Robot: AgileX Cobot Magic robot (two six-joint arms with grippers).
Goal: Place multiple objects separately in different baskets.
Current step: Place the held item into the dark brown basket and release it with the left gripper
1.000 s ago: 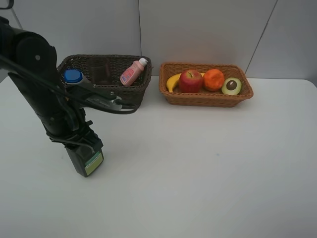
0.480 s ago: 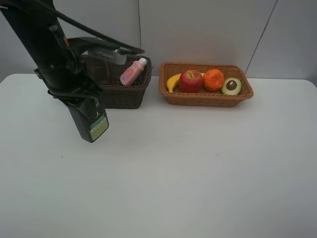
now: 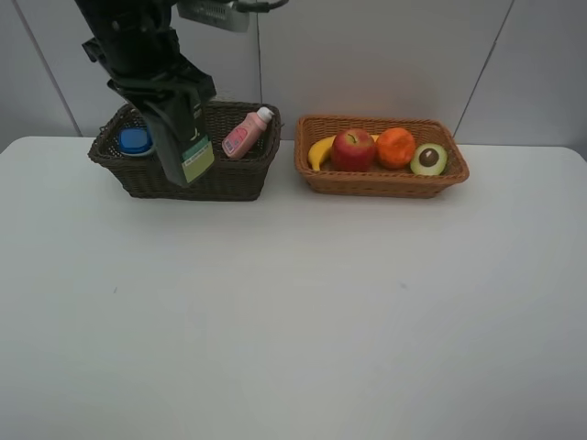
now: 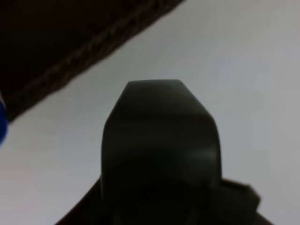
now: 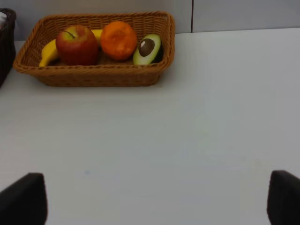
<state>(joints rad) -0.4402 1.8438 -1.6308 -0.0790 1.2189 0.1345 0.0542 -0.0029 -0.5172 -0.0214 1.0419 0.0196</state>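
A dark pump bottle (image 3: 186,137) with a green-and-white label is being held tilted in the left claw (image 3: 170,96), above the front wall of the dark basket (image 3: 197,179); in the left wrist view its dark body (image 4: 161,150) is filling the lower middle of the frame. The claw is being kept clamped around it.

Two wicker baskets are being seen on the white tabletop (image 3: 303,312). The dark basket is deep and brown. Inside it, a blue cap (image 3: 135,140) is showing at the end away from the tan basket (image 3: 381,181), and one small pink bottle (image 3: 246,134) is leaning at the nearer end.

The tan basket, shallower and just beside the dark one, is holding four fruits: one banana (image 3: 320,150), one red apple (image 3: 352,150), one orange (image 3: 395,147) and one avocado half (image 3: 428,159).

The right claw (image 5: 150,199) is being held wide open, gripping nothing, over bare tabletop in front of the tan basket.
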